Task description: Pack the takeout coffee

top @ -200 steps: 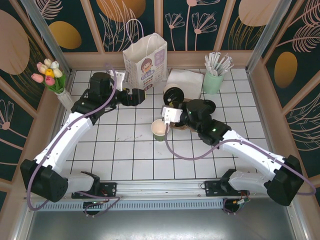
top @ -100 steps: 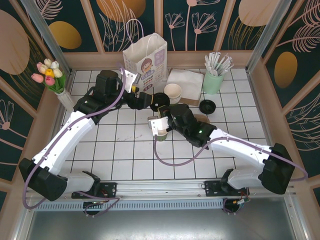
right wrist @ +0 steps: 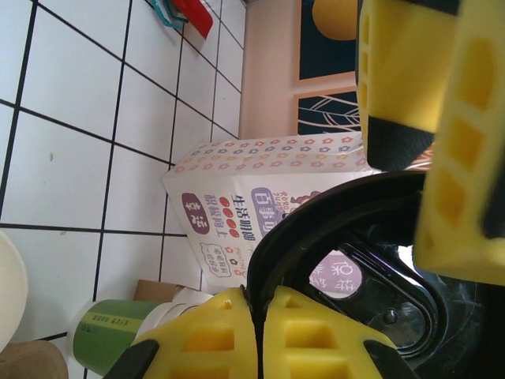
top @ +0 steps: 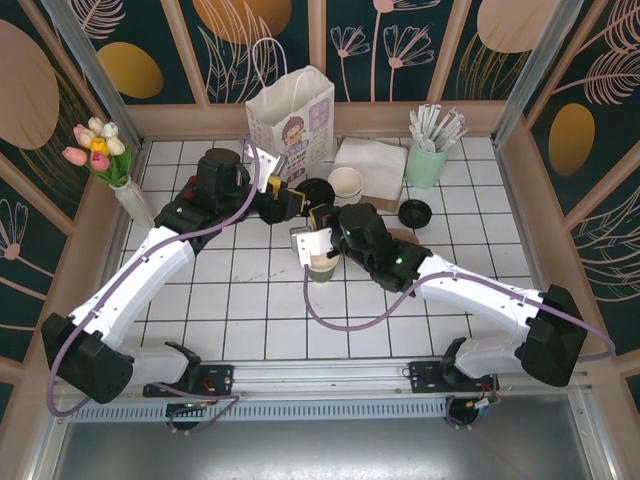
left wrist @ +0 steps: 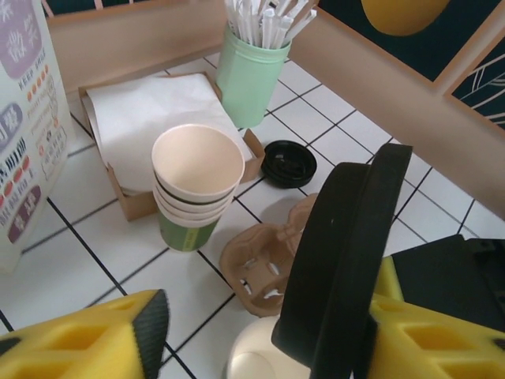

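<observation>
The takeout coffee (top: 320,266), a small green cup with a cream rim, stands mid-table; its rim also shows just under the left gripper (left wrist: 264,359). My right gripper (right wrist: 256,304) is shut on the rim of a black lid (right wrist: 316,229), holding it on edge well above the cup. From overhead, this lid (top: 318,193) rises from the right gripper (top: 322,222) toward my left gripper (top: 300,206). The left gripper (left wrist: 264,324) straddles the lid (left wrist: 347,253), open: one finger rests by the lid, the other stands well off. The white paper bag (top: 292,125) stands at the back.
A stack of green cups (left wrist: 197,189) stands beside a box of napkins (left wrist: 150,118). Further right are the mint pot of straws (left wrist: 252,71), a loose black lid (left wrist: 288,163) and a brown cup carrier (left wrist: 264,264). A vase of tulips (top: 105,160) stands far left.
My right gripper has carried the lid left, over the cup. The left arm has swung right to meet it, and its jaws have narrowed around the lid.
</observation>
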